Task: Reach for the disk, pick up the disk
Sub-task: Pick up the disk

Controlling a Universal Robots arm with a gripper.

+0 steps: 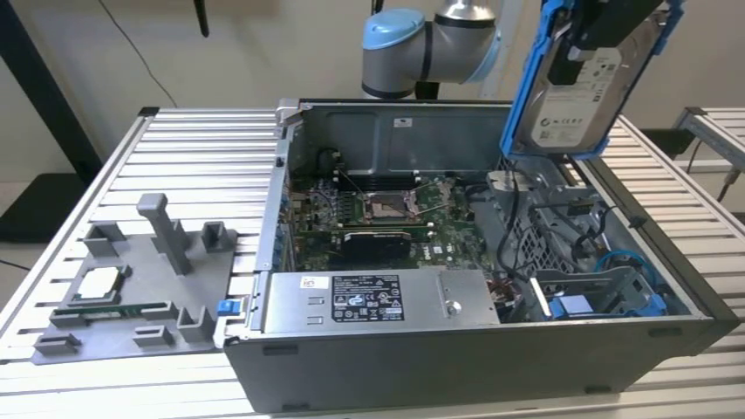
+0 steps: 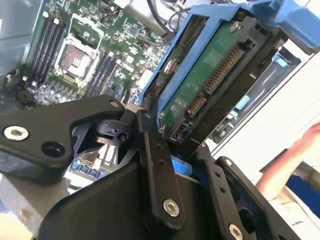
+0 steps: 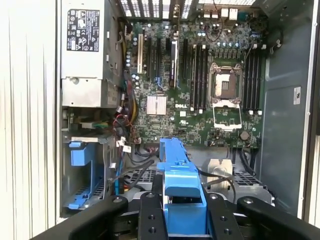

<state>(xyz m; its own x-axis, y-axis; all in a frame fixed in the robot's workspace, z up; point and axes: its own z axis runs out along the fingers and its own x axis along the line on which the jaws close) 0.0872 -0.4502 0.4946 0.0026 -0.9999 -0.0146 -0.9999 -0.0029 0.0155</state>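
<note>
Pick-up looks done: the disk (image 1: 578, 96) hangs upright in the air above the open computer case (image 1: 489, 349) (blue frame and all), the claw (image 3: 182, 220) clamped tight on its frame, nothing left to reach for.

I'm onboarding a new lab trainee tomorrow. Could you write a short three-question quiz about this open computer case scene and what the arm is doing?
1. True or false: the rectangular silver metal disk in its blue plastic frame lies flat inside the open grey computer case.
2. Multiple choice: the black gripper is A) open above the motherboard, B) shut on the disk, C) shut on a cable.
3. Short answer: in the exterior view, what lies on the grey plastic fixture tray at the exterior view's left?

Key:
1. False: it is held up above the case, tilted close to upright.
2. B
3. A small square silver processor chip.
</note>
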